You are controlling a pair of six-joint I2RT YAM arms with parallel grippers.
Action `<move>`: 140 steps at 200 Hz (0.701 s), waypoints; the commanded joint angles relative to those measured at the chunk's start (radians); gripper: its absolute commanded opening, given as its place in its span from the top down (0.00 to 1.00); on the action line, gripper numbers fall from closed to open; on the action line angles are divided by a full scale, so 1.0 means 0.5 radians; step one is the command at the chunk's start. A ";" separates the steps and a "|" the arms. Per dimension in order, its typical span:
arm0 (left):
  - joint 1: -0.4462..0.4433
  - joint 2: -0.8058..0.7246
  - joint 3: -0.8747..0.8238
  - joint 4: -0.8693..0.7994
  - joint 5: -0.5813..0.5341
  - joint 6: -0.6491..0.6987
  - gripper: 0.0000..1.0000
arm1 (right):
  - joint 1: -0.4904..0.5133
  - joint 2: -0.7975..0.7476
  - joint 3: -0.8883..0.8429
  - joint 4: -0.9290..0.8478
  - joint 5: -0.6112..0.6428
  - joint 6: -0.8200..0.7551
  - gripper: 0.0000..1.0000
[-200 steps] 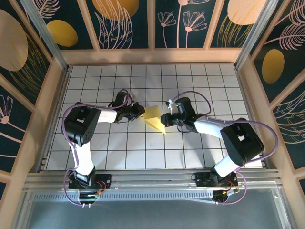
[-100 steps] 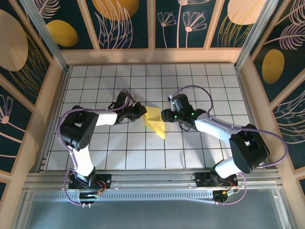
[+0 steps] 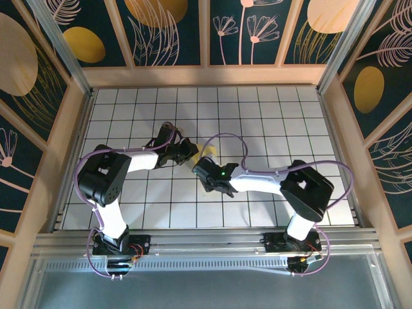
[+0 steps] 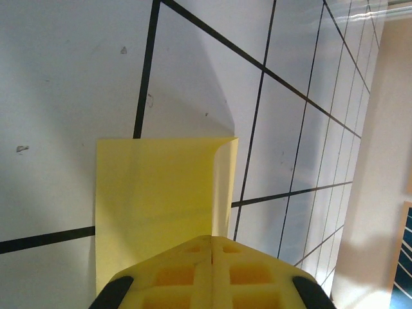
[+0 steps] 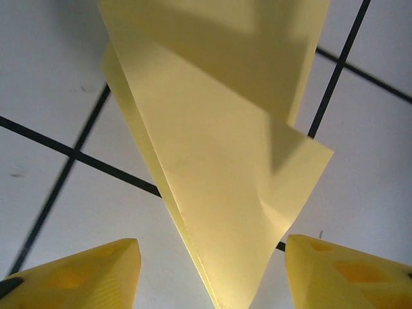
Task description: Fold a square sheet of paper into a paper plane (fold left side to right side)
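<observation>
- Nearest you, the right tool [image 5: 209,261] stands wide. The paper's [image 5: 225,161] pointed tip lies between its fingers, touching neither.
- The paper is pale yellow, folded into overlapping layers with sharp creases, and it lies mid-desk [image 3: 257,109].
- Your left tool [image 4: 211,248] is closed, with its tips over the paper's left edge. You cannot tell whether it pinches or only presses. A narrow strip is folded over along one side there.
- Open grid tiles surround the paper, with bare rows beyond up to the far wooden wall [image 3: 206,76].
- Count: one paper, two tools.
</observation>
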 commanded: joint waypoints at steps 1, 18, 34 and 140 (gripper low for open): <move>-0.010 -0.032 0.039 -0.061 -0.003 -0.021 1.00 | 0.039 0.098 0.098 -0.076 0.205 0.073 0.40; -0.011 -0.036 0.039 -0.064 -0.001 -0.023 1.00 | 0.050 0.140 0.115 -0.083 0.264 0.072 0.42; -0.010 -0.039 0.040 -0.069 -0.007 -0.020 1.00 | 0.048 0.157 0.115 -0.062 0.271 0.061 0.45; -0.010 -0.038 0.058 -0.097 -0.008 -0.010 1.00 | 0.048 0.200 0.115 -0.014 0.278 0.033 0.66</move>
